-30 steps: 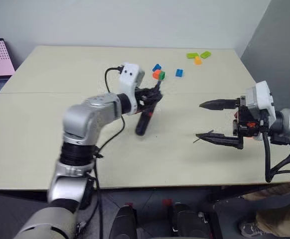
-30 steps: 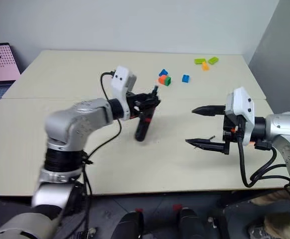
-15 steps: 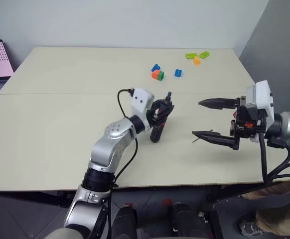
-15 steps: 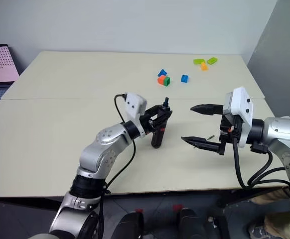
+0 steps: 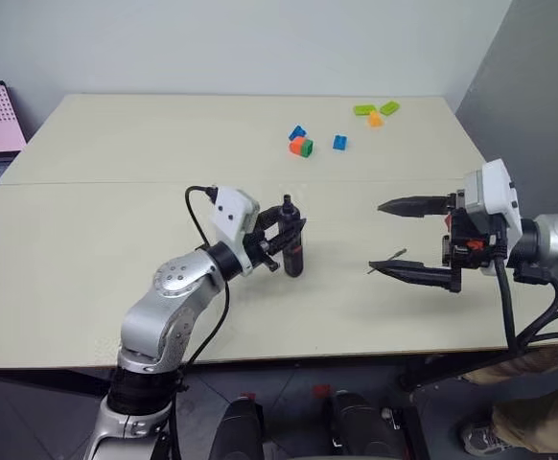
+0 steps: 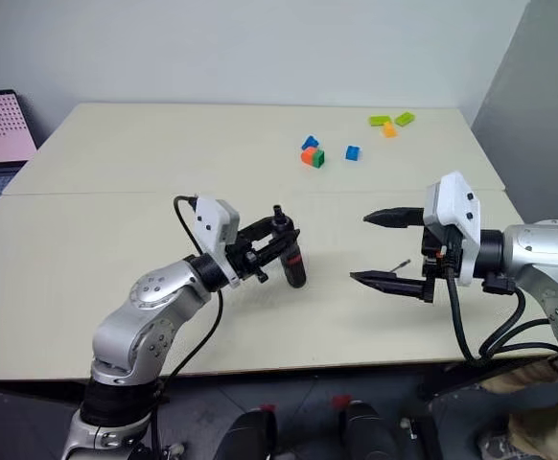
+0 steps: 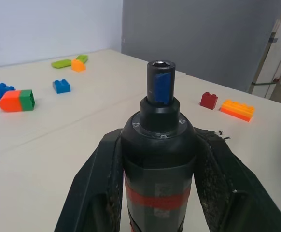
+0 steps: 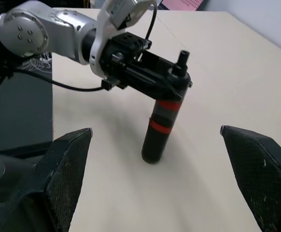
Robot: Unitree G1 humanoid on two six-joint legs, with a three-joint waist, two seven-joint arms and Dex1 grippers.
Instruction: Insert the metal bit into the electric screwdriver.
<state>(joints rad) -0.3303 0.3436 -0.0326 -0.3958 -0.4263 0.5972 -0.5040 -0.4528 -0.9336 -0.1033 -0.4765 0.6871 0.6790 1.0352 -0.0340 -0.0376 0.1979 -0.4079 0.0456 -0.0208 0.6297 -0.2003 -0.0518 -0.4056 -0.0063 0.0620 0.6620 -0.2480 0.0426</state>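
The electric screwdriver (image 5: pixel 292 251) has come back toward the robot over the last second, and it now stands close to upright where it earlier hung tilted nearer the bricks; its butt end is at or just above the table (image 5: pixel 116 240), and I cannot tell whether it touches. The left gripper (image 5: pixel 281 233) stays clamped on its upper body, 1 finger on each side. It is a slim black barrel with 2 red bands around its middle and a narrow collar on top, whose open socket faces up in the left wrist view. I judge this a presenting move: the tool is now steadier, its mouth offered for the bit. At 3 o'clock from the screwdriver, well apart, the right gripper (image 5: pixel 412 239) has kept its place, fingers spread wide and holding nothing. The metal bit (image 5: pixel 383 262), a thin dark sliver, shows by its lower finger. The coloured bricks (image 5: pixel 301 145) lie at 12 o'clock.
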